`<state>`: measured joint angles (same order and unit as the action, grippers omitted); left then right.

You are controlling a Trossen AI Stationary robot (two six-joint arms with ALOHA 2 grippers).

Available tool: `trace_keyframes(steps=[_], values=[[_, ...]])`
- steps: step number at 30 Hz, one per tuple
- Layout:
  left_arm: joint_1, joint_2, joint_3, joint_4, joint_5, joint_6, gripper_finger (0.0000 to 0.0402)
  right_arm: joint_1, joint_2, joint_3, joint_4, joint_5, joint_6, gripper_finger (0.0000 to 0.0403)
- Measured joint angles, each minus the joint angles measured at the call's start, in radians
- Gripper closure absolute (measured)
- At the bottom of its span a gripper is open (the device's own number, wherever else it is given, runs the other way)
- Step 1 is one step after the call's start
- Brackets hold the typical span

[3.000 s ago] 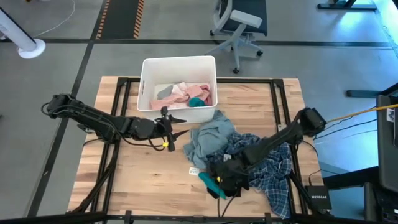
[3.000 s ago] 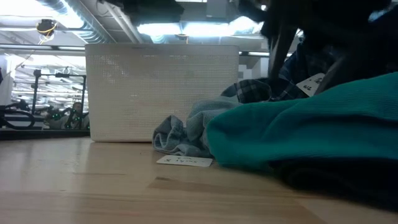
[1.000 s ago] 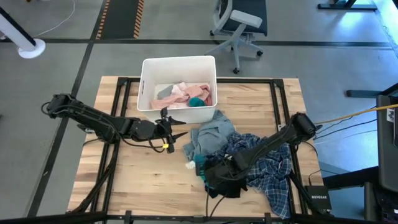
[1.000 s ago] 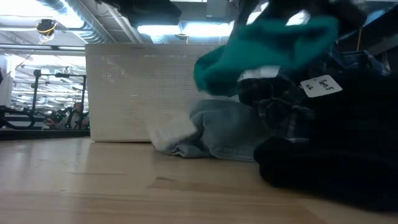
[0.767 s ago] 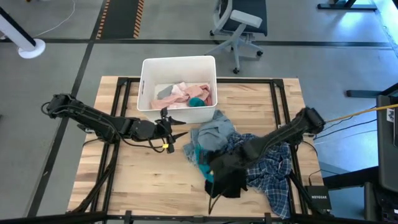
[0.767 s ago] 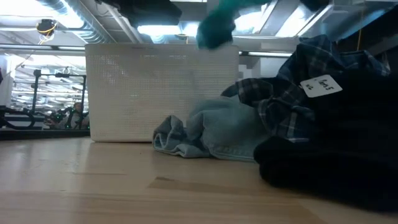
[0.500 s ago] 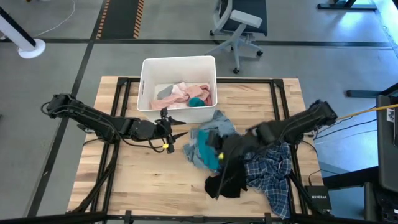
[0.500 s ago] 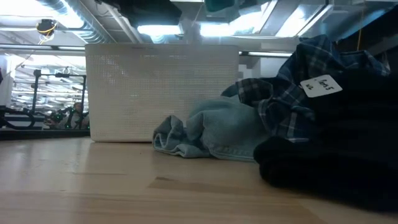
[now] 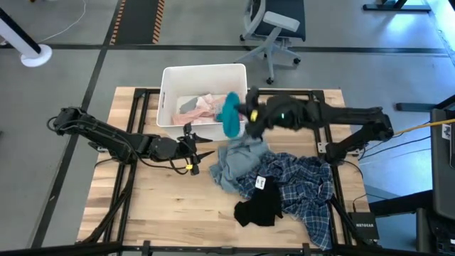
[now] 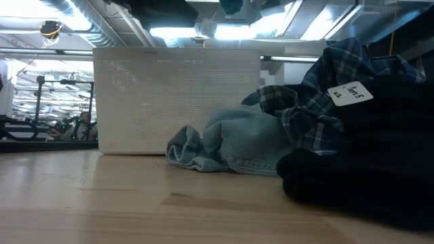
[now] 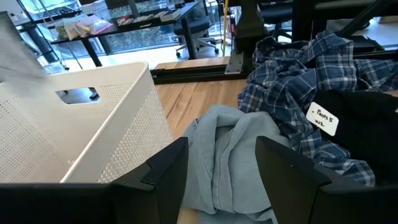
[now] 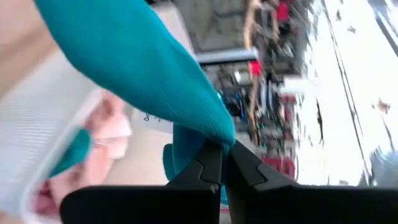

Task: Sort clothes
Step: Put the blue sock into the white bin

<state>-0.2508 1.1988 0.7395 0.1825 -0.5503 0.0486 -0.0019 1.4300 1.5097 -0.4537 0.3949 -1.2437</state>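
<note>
— Where's the right claw (image 9: 244,114)?
— Clenched on the teal piece (image 9: 231,114), over the bin's (image 9: 165,92) right wall at the counter's (image 9: 156,206) far edge.
— And the left claw (image 9: 202,144)?
— Open, waiting beside the bin.
— What's left?
— Pink pieces (image 9: 207,107) are binned; shirt (image 9: 306,186), grey-blue top (image 9: 238,162) and what looks like a black piece (image 9: 261,206) remain.

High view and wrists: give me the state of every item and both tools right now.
Teal piece: hanging from the right tool, over the bin's right edge.
Right tool: shut on the teal piece.
Left tool: open, empty, beside the bin.
Bin: upright, holding pink pieces.
Grey-blue top: crumpled on the table.
Plaid shirt: spread, crumpled.
Black piece: lying on the shirt.
</note>
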Motion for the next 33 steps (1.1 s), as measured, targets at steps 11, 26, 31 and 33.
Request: trace_keyframes(steps=[11, 26, 31, 33], values=[[0.0, 0.0, 0.0, 0.0, 0.0, 0.007, 0.0219, -0.212, 0.05, 0.0, 0.108, -0.097, 0.257, 0.0328], [0.0, 0.0, 0.0, -0.018, 0.0, 0.007, 0.0219, -0.241, 0.102, 0.0, 0.052, -0.042, 0.341, 0.0186], [0.0, 0.0, 0.0, -0.018, 0.0, 0.007, 0.0219, -0.241, 0.102, 0.037, -0.163, -0.138, 0.347, 0.0187], [0.0, 0.0, 0.0, -0.018, 0.0, 0.007, 0.0219, -0.241, 0.105, 0.042, -0.208, -0.142, 0.354, 0.0187]])
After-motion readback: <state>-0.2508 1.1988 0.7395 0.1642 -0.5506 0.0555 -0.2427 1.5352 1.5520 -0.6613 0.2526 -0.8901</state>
